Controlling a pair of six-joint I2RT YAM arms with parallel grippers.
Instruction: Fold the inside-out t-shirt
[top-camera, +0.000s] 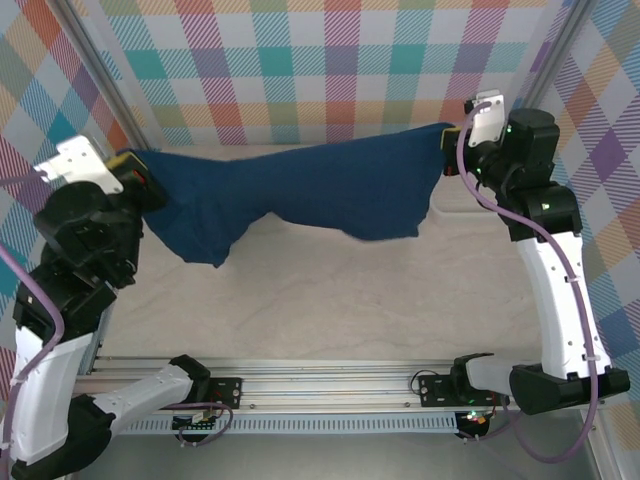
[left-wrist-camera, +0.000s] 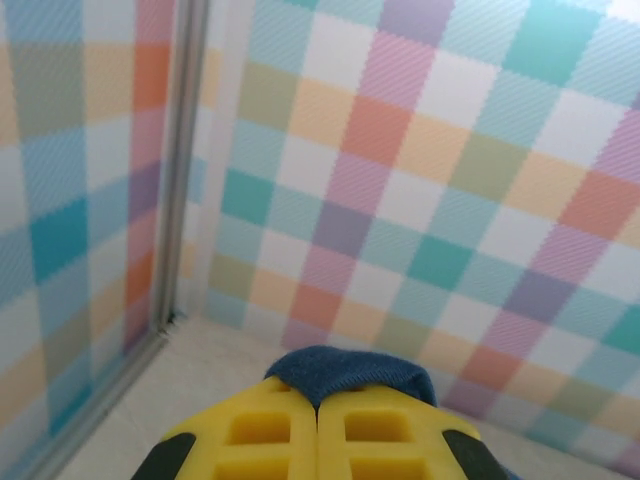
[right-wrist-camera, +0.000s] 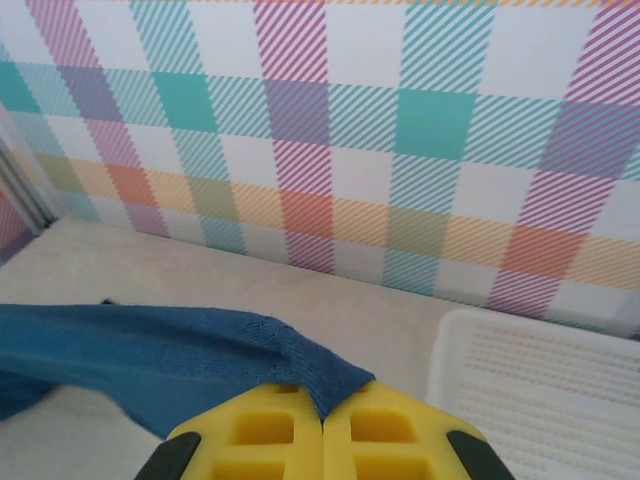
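Yellow left jaws, closest: shut on t-shirt (left-wrist-camera: 350, 368) edge. Right jaws same, pinching other edge. T-shirt hangs stretched above counter (top-camera: 330, 310), far side, middle sagging.

Do well: keep both pinches tight, lower slowly so cloth lands flat on counter.

Count: one counter, one t-shirt, two arms (left arm (top-camera: 80, 240), right arm (top-camera: 555, 270)), one white tray (right-wrist-camera: 540, 390).

Top view high, looking down; wrist views close, facing checked wall (left-wrist-camera: 420, 200); t-shirt (top-camera: 330, 185) shared

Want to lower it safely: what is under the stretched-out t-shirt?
Pale tabletop shows below the hanging t-shirt; the strip its cloth covers, toward the checked wall, is hidden.
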